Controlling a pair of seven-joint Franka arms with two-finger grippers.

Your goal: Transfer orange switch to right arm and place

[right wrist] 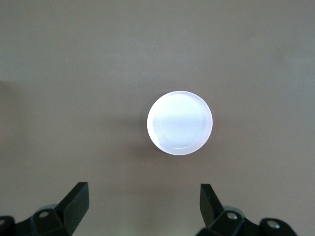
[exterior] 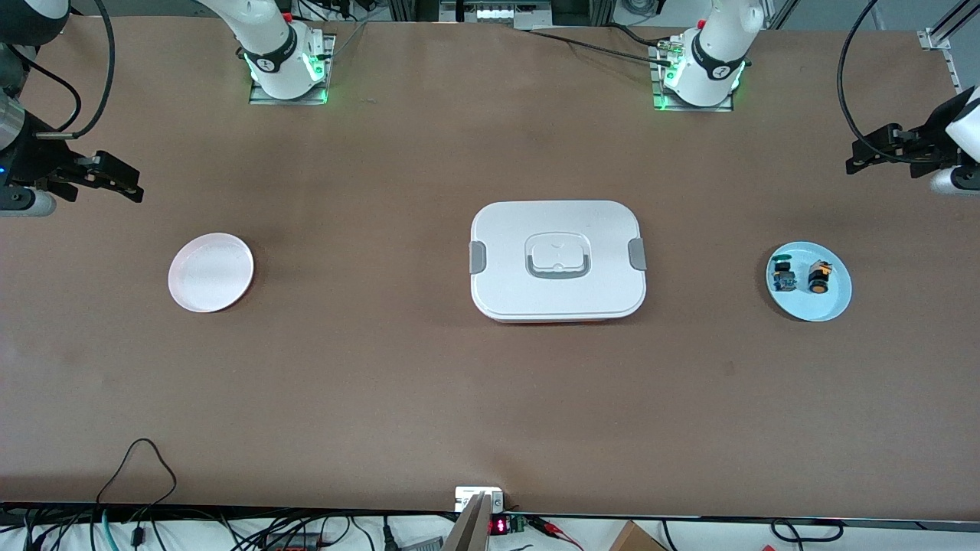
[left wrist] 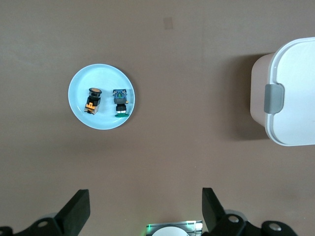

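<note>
Orange-capped black switch (exterior: 819,277) on its side on blue plate (exterior: 834,306)

Two white arms (exterior: 268,38) with black bands, green-lit bases, black cables and black jaws.

white lidded box (left wrist: 290,93) cut off at edge, both arms cropped

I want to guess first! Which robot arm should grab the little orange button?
Left. Its open gripper hangs at the table's end where the blue plate holds the orange switch. The right gripper, open too, is by the white plate.
</note>
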